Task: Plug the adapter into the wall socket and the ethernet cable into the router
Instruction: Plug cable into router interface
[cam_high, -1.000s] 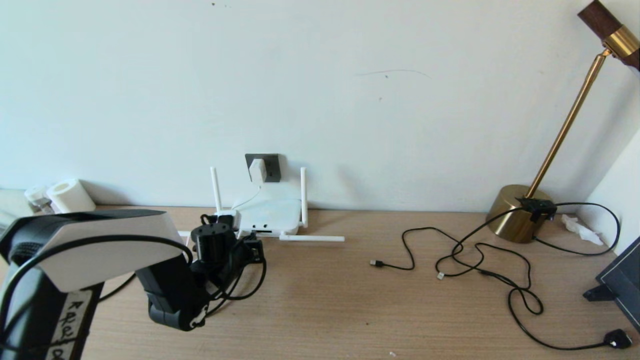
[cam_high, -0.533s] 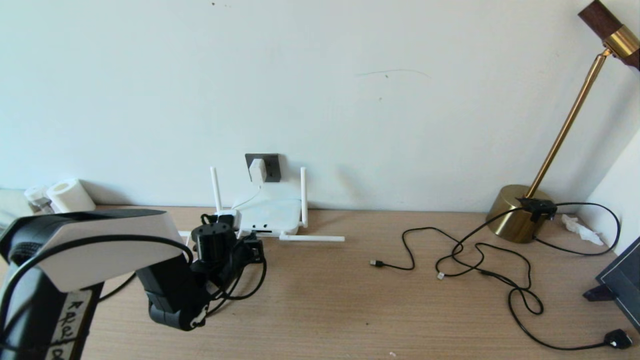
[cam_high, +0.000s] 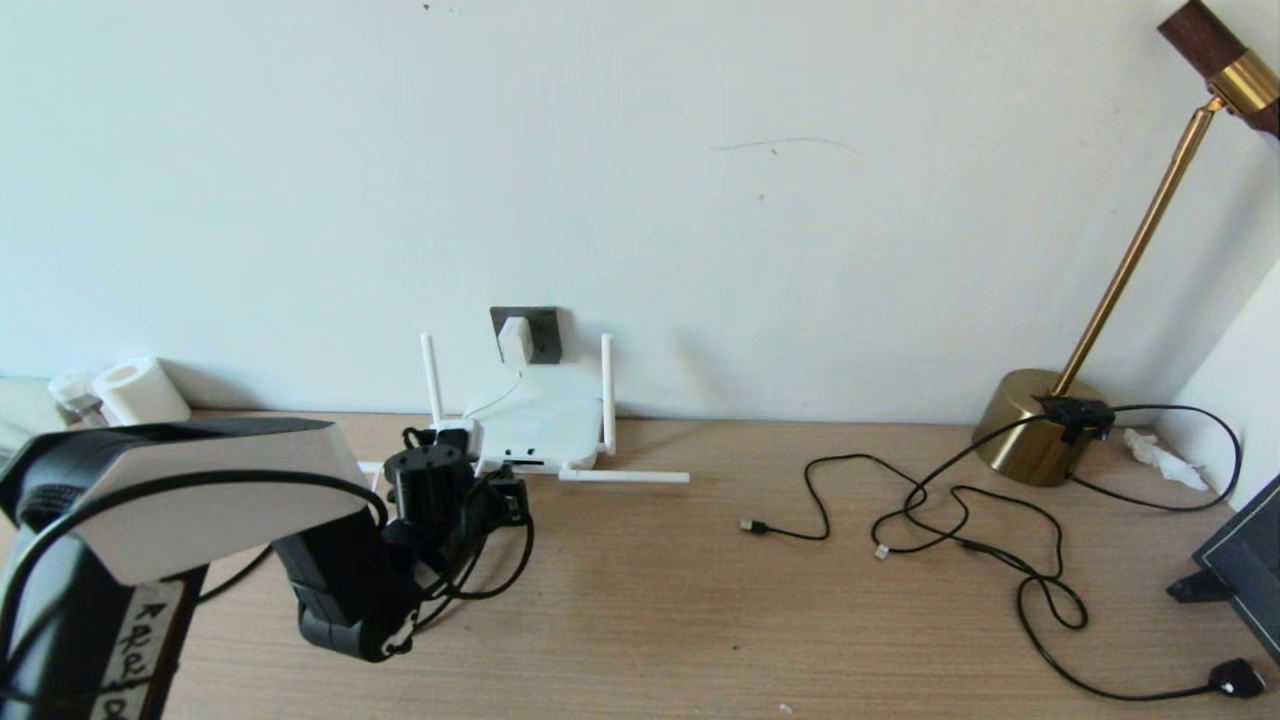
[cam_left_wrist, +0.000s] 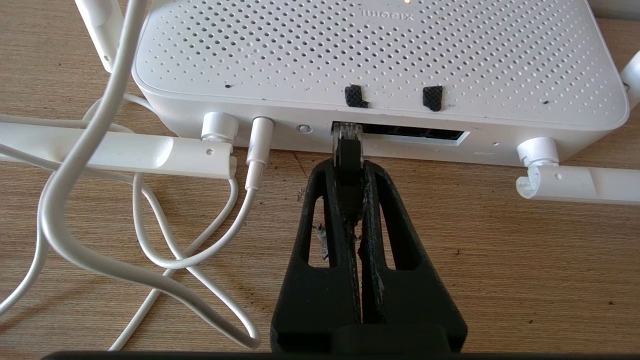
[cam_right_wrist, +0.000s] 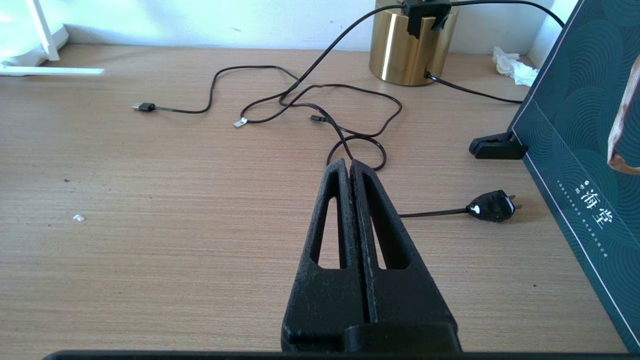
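Adapter (cam_high: 516, 342) seated in wall socket (cam_high: 537, 333) above router (cam_left_wrist: 380, 55), white cord hanging down to it. Left gripper (cam_left_wrist: 348, 162) low over table (cam_high: 700, 600) at router's front edge — fingers clamped on ethernet cable (cam_left_wrist: 348, 165), clear plug tip at mouth of leftmost port. Right gripper (cam_right_wrist: 348, 167) out of head view, pressed together on nothing, hovering above table near thin black cables (cam_right_wrist: 320, 107) and brass lamp base (cam_right_wrist: 407, 52).

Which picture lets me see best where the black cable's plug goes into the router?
The left wrist view: the left end effector pinches the ethernet cable, its clear tip at the router port. In the head view the arm hides the plug. The right wrist view shows only a router corner.
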